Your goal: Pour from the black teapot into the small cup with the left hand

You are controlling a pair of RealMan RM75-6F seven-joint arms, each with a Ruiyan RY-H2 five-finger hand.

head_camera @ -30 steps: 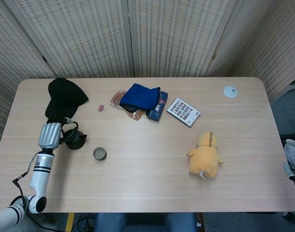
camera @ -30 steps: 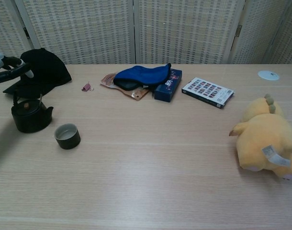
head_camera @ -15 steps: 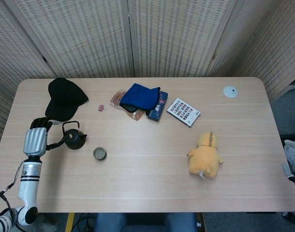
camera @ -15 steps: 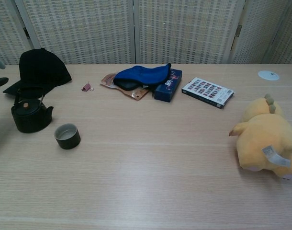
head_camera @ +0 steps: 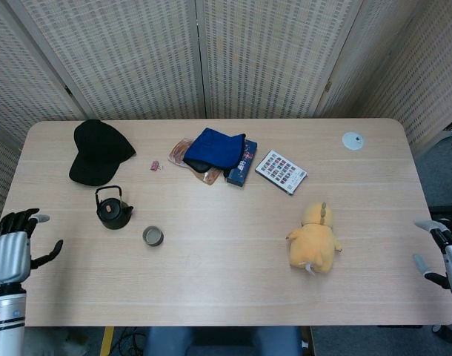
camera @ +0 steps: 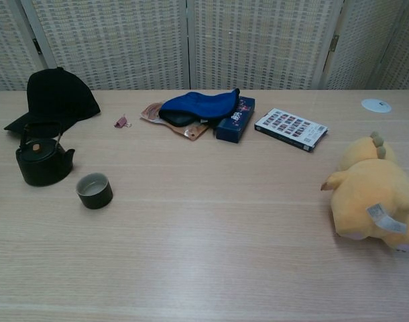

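1. Teapot: the black teapot (head_camera: pixel 113 212) stands upright on the table (head_camera: pixel 226 282) at left of centre in the head view, handle raised, with nothing touching it.
2. Cup: the small cup (head_camera: pixel 153 236) sits just lower right of it, apart.
3. Hands: the left hand (head_camera: pixel 12 244) hangs at the lower left edge, off the table, fingers apart and holding nothing; the right hand (head_camera: pixel 444 252) shows at the lower right edge, fingers apart, holding nothing.
4. Others: a black cap (head_camera: pixel 98 150) lies in the upper left, and a yellow plush toy (head_camera: pixel 315 239) at right of centre.

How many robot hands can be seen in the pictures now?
2. The left hand is at the table's left edge, open and holding nothing. The right hand is at the right edge, partly cut off. The chest view shows neither.
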